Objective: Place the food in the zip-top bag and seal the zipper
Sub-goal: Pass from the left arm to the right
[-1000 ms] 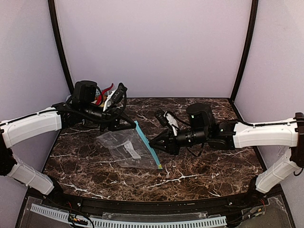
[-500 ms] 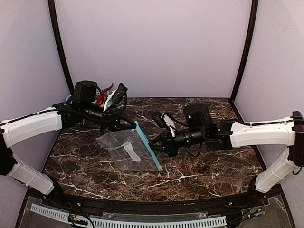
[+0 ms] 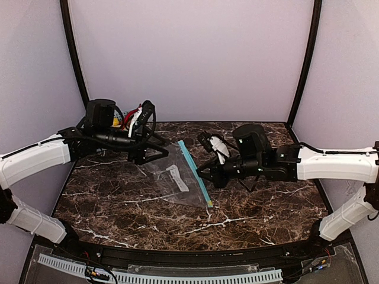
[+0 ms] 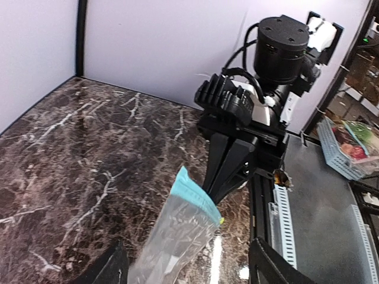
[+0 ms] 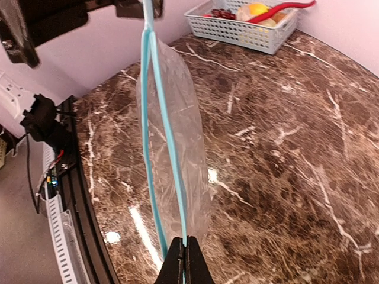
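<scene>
Dark marble table (image 3: 118,201), walled in pale lilac, carries two white-and-black arms that meet over a clear zip-top bag (image 3: 172,180) at its middle. Right gripper (image 5: 183,254) is pinched tight on the bag's teal zipper (image 5: 155,136), which runs edge-up toward the left gripper (image 4: 186,269), whose fingers stand spread on either side of the bag's other end. Food (image 5: 259,9) sits in a mesh basket (image 5: 249,32) at the far left corner, apart from the bag.
</scene>
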`<state>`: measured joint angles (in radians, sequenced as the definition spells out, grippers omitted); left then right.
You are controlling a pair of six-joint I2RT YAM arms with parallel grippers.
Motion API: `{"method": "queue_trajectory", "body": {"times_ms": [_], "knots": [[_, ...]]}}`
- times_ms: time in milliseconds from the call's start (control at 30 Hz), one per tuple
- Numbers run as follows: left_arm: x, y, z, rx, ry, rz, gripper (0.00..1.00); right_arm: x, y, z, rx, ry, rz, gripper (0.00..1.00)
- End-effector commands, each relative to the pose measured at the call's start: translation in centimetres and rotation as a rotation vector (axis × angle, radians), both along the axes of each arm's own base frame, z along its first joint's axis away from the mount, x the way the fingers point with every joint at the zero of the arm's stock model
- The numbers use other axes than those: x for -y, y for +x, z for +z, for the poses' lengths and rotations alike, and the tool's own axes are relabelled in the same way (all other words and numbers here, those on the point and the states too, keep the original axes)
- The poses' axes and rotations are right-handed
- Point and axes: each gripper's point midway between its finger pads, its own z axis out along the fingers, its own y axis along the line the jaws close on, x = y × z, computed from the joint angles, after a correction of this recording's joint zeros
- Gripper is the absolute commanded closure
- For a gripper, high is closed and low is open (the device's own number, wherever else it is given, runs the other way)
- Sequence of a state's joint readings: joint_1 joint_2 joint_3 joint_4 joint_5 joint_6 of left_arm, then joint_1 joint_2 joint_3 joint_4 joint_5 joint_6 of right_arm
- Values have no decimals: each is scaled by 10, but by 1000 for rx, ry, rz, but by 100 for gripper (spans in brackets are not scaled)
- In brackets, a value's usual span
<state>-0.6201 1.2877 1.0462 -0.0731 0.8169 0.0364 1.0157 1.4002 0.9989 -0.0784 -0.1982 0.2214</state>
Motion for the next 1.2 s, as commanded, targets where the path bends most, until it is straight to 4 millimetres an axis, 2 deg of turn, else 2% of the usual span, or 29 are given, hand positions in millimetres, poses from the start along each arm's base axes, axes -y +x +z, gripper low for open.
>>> {"method": "queue_trajectory", "body": {"times_ms": [0,167,233,300,467,500,533,567,600,700,833,1000,1167], "knots": [[-26,23,22,181,28,240,26,53,35,1,43,-166,-262,100],[-29,25,30,120,-2,285,24,107,56,13,66,-272,-454,100],[-26,23,25,58,-18,295,24,118,57,21,78,-280,-484,100],[-20,19,18,18,-25,303,24,117,55,21,70,-278,-478,100],[-4,12,-1,-84,-80,343,24,95,50,-10,-37,-263,-428,100],[-3,10,-14,-115,-79,345,23,86,47,-16,-62,-243,-406,100],[0,11,-7,-138,-135,351,24,77,46,-22,-82,-229,-393,100],[1,10,-20,-167,-132,356,24,69,43,-26,-98,-213,-375,100],[3,11,-14,-184,-181,359,24,61,42,-29,-112,-196,-359,100],[9,10,-30,-240,-201,369,23,39,39,-33,-144,-146,-322,100],[16,10,-47,-309,-218,384,23,22,38,-36,-177,-99,-290,100],[23,13,-66,-386,-233,402,23,11,39,-40,-197,-83,-277,100],[36,16,-71,-408,-237,397,22,5,36,-41,-203,-71,-260,100]]}}
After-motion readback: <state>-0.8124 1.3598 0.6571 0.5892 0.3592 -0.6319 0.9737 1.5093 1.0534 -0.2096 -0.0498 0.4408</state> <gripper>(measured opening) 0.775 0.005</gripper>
